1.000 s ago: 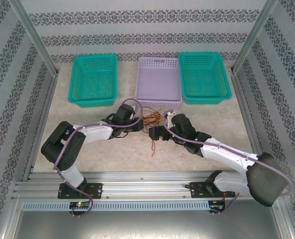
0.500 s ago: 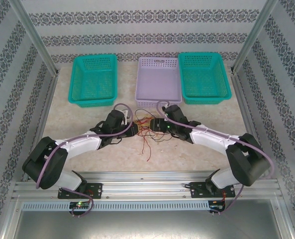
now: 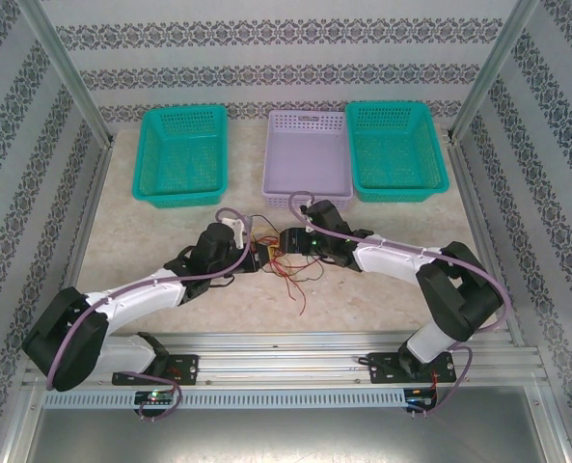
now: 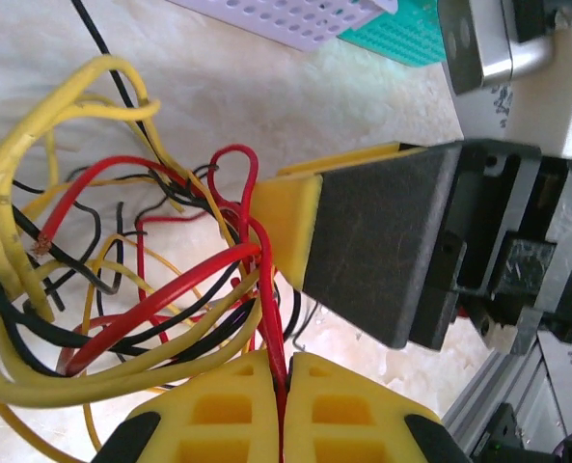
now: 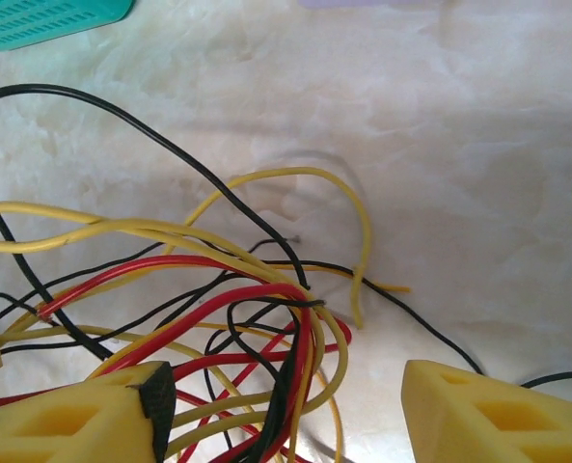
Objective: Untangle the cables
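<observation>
The left gripper (image 4: 281, 371), with its two blocky yellow plastic fingers, is clenched tight. The finger faces meet and a single red strand is pinched in the seam between them. Facing it, the right gripper (image 5: 286, 410) stands released, its yellow fingers (image 5: 488, 405) partly open. A sheaf of red, yellow and black strands runs through the gap, bunched close to one finger; whether they touch its black pad cannot be told.

Both grippers meet over the cables (image 3: 284, 258), a tangle of very thin, limp wires in red, yellow and black. It lies on the table just in front of the lilac plastic lattice basket (image 3: 309, 154), close to that basket's near wall. In the wrist views the strands loop over and under one another: yellow arcs rise off the surface, red ones cross through the knot, and black ones wander outward. One red end shows bare copper. Two red strands trail away from the lilac basket toward the arm bases.

The tabletop (image 3: 170, 231) is pale, cream and marbled. Two teal plastic lattice baskets (image 3: 180, 154) flank the lilac basket, one on each side. Behind it, walls (image 3: 286, 58) papered in grey ornamental bands close the space, with slanted aluminium posts (image 3: 68, 77) at the corners.
</observation>
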### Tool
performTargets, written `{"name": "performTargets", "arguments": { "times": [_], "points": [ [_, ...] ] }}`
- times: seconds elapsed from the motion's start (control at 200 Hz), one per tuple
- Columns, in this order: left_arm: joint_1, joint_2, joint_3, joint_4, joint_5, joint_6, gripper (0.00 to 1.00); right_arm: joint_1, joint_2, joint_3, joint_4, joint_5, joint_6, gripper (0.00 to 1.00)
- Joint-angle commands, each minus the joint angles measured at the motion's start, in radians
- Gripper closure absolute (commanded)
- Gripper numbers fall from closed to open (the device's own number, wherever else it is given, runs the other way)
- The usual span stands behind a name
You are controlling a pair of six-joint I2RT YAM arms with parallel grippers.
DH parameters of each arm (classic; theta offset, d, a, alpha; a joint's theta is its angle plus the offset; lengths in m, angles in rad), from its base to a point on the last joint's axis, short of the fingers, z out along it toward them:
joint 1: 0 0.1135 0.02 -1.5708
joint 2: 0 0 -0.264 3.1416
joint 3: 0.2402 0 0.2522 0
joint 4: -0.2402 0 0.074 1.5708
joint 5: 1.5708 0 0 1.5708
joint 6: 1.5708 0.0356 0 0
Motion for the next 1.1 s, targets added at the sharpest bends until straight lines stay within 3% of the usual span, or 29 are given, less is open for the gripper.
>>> {"name": "performTargets", "arguments": {
  "times": [0.0, 0.33, 0.545, 0.714, 1.094],
  "points": [
    [-0.028, -0.029, 0.027, 0.016, 0.058, 0.081, 1.00, -0.012, -0.027, -0.003, 0.020, 0.042, -0.026, 0.34],
    [-0.041, -0.085, 0.076, -0.233, 0.068, 0.325, 1.00, -0.065, -0.195, 0.003, 0.026, -0.171, -0.180, 0.27],
    [-0.079, -0.079, 0.092, -0.274, -0.034, 0.387, 1.00, -0.118, -0.238, 0.008, -0.046, -0.220, -0.217, 0.25],
    [-0.096, -0.098, 0.119, -0.314, -0.133, 0.414, 1.00, -0.144, -0.221, -0.013, -0.023, -0.375, -0.254, 0.24],
    [-0.123, -0.098, 0.146, -0.277, -0.069, 0.439, 1.00, -0.094, -0.067, -0.005, 0.051, -0.323, -0.323, 0.24]
  ]
}}
